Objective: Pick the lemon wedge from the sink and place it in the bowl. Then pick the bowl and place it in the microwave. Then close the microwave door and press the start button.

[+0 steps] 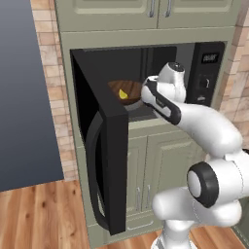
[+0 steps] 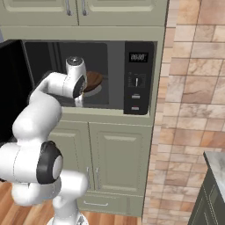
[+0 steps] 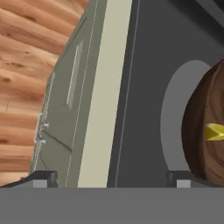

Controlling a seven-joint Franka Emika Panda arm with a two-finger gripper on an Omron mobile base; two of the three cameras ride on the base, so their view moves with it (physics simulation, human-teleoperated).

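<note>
Seeing the round dark wood-grain bowl (image 1: 127, 92) on the flat grey turntable (image 3: 173, 118) inside the black microwave (image 2: 136, 79), with the small glossy yellow lemon wedge (image 1: 123, 95) lying in it. We note the gripper (image 3: 111, 177) has its two dark square fingertips spread wide, one fingertip (image 3: 181, 178) just beside the bowl's rim, nothing pinched between them. The microwave door (image 1: 104, 141) hangs open to the left, flat black slab with a long curved bar handle (image 1: 95, 180). Below sit matte olive panelled cabinet doors (image 2: 118, 158); the floor (image 1: 44, 214) is warm wood plank, and brick-pattern tile wall (image 2: 193, 101) runs to the right.
</note>
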